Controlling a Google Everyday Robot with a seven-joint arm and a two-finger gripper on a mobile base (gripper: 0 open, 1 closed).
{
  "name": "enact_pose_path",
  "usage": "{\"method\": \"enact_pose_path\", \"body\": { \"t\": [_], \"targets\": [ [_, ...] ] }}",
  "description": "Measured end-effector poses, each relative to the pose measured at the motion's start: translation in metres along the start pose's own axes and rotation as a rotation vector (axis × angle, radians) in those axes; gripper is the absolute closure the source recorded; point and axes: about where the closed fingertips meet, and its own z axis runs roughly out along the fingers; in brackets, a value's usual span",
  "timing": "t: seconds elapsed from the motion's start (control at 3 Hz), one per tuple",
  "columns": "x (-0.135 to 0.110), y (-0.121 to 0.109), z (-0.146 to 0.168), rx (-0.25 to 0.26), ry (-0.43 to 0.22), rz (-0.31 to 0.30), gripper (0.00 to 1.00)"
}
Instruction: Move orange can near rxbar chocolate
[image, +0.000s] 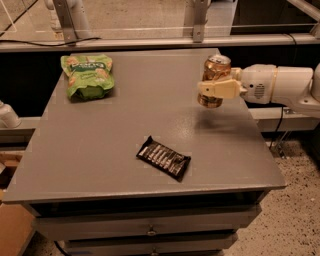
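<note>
Since the can has to end up beside the bar, I have it gripped side-on: my gripper (211, 90) is closed around the middle of the orange can (217, 67), one finger across its near face, the other hidden behind it. The can is upright, top and pull tab clear above the fingers. Its base looks just off the table (100, 145), with a shadow below it, so I judge it lifted rather than sliding.

Position: far right part of the tabletop, close to the right edge. My arm (280, 85) reaches in from the right, past that edge.

The rxbar chocolate (164, 157) lies flat and angled at near centre, well apart from the can and not far from the near edge.

Room: bare grey surface between can and bar, nothing in the path. The green snack bag (87, 75) is at far left, out of the way.

The move needs travel leftward and toward the near side. Best drop spot is probably on the bar's far or right side; the near side leaves little margin to the edge.
</note>
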Motion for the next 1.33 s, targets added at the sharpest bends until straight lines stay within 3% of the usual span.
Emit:
{"method": "enact_pose_path", "body": {
  "t": [0.33, 0.67, 1.33],
  "targets": [
    [-0.002, 0.082, -0.009, -0.044, -0.026, -0.045, 1.00],
    [-0.002, 0.082, -0.008, -0.046, -0.025, -0.046, 1.00],
    [0.004, 0.112, 0.007, -0.157, 0.027, -0.155, 1.00]
  ]
}}
